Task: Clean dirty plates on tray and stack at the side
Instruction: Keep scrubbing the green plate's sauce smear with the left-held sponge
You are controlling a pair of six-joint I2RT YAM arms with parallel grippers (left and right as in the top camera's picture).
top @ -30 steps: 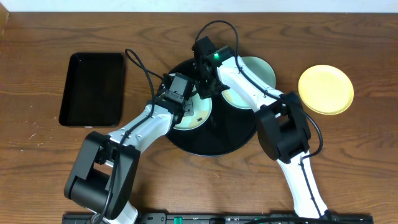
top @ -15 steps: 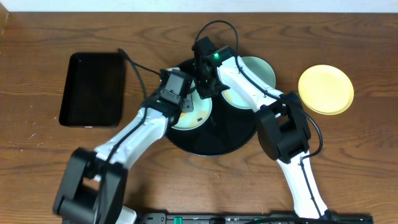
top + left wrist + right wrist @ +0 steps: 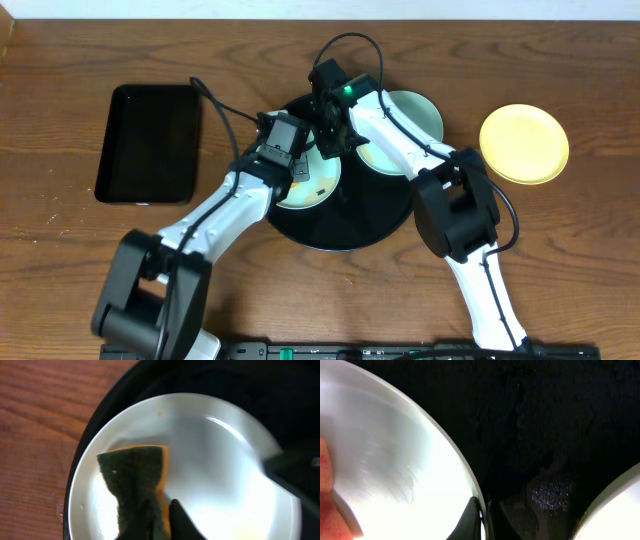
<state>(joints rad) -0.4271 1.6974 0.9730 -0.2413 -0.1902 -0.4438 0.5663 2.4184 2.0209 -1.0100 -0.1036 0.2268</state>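
The task looks to be about one third done. The yellow plate [image 3: 524,143] lies alone on the table [image 3: 80,250], well apart from the round black tray [image 3: 340,235], and it shows no sauce, so I judge it finished and the start of the stack. Two plates are on the tray. The first mint plate [image 3: 318,188] is in work: a green and orange sponge [image 3: 132,477] is held just above its inner surface, and a small orange speck sits near its rim. The second mint plate [image 3: 415,118] lies just beside it, partly hidden by the right arm, so I cannot tell if it is wiped. Both are left to be carried to the side. The left arm reaches from the near edge of the table over the tray, and the left gripper [image 3: 160,522] points down with its jaws pressed together on the sponge. The right arm bends over the tray from the other side, and the right gripper [image 3: 483,519] appears to pinch the rim of the first mint plate, probably to keep it steady.
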